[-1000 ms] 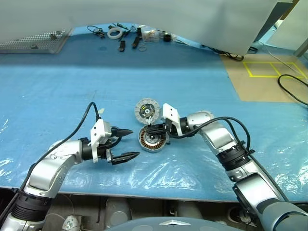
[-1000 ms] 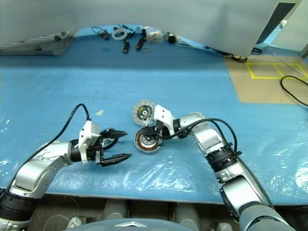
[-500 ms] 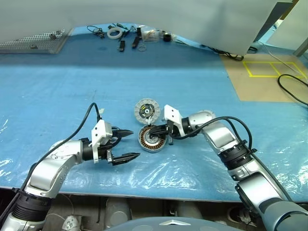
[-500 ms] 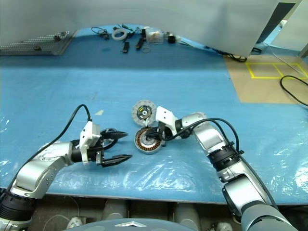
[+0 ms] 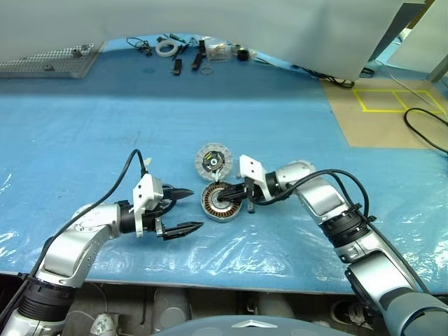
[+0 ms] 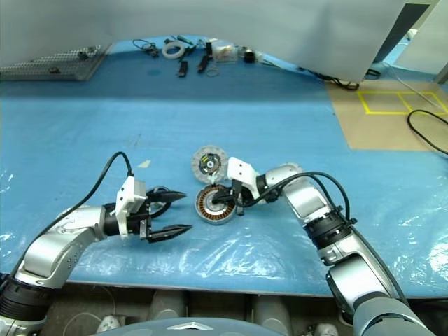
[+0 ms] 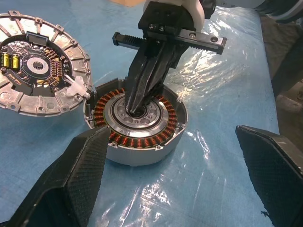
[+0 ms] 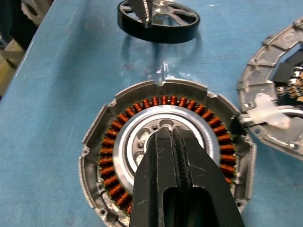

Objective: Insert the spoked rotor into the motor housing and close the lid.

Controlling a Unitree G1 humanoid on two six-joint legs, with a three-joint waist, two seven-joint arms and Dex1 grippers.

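Note:
The motor housing (image 7: 142, 157) is a shallow silver cup on the blue table, between my arms. The stator (image 7: 157, 137), a ring of copper-wound teeth, sits inside it. My right gripper (image 8: 173, 133) is shut, reaching in from the right, its tips resting in the stator's silver centre (image 5: 224, 201). The lid (image 5: 213, 160) lies tilted just beyond the housing, whitish segmented face and dark hub up, its rim touching the housing. My left gripper (image 5: 197, 208) is open a little to the left of the housing, pointing at it, with nothing between its fingers.
A black ring with silver spokes (image 8: 158, 21) lies past the housing in the right wrist view. Small tools and a tape roll (image 5: 168, 47) lie at the table's far edge, with a perforated metal plate (image 5: 49, 61) far left. Crinkled clear plastic covers the near table.
My right gripper has swung slightly, its tips shifting from the housing's far rim to the stator's centre. The left arm, housing and lid have stayed put.

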